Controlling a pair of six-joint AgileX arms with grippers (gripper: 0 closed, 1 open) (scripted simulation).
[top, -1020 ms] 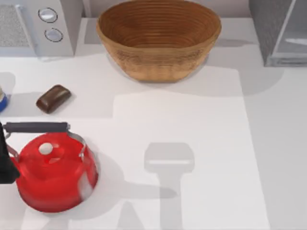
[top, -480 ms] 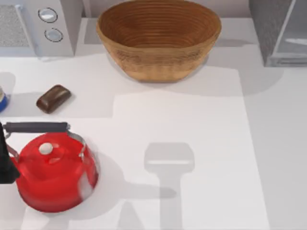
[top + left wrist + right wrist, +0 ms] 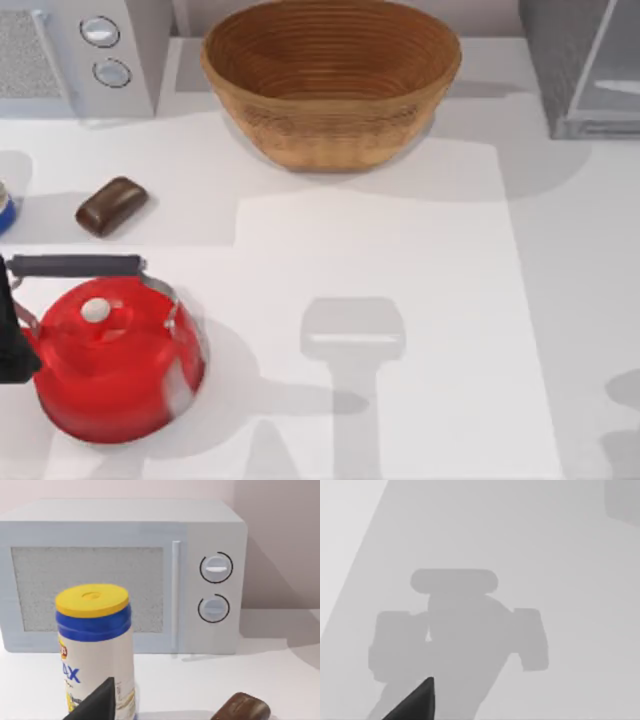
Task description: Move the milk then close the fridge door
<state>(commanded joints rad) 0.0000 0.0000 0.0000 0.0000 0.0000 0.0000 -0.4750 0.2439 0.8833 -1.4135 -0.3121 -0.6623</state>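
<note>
- Left hand (image 3: 95,705) sits low at the left of the tabletop (image 3: 400,260), close up to an upright canister (image 3: 95,645). I cannot tell whether the hand is open or closed, or whether it grips anything.
- The canister has a yellow lid, a blue band and blue print on white. It reads as a can rather than a carton, so I cannot tell if it is the milk.
- The canister stands in front of the microwave (image 3: 125,575), with the brown block (image 3: 242,709) just to one side.
- From above, the canister is a sliver at the left edge (image 3: 4,208), with the kettle (image 3: 115,365) below it.
- Fridge is in the upper right corner; I see no door swung open from the speckled box (image 3: 558,50).
- Right hand (image 3: 415,702) hangs over bare tabletop above its own shadow; how far open, I cannot tell.
- My call: the right arm is nearer the door and the left is nearer the canister.
</note>
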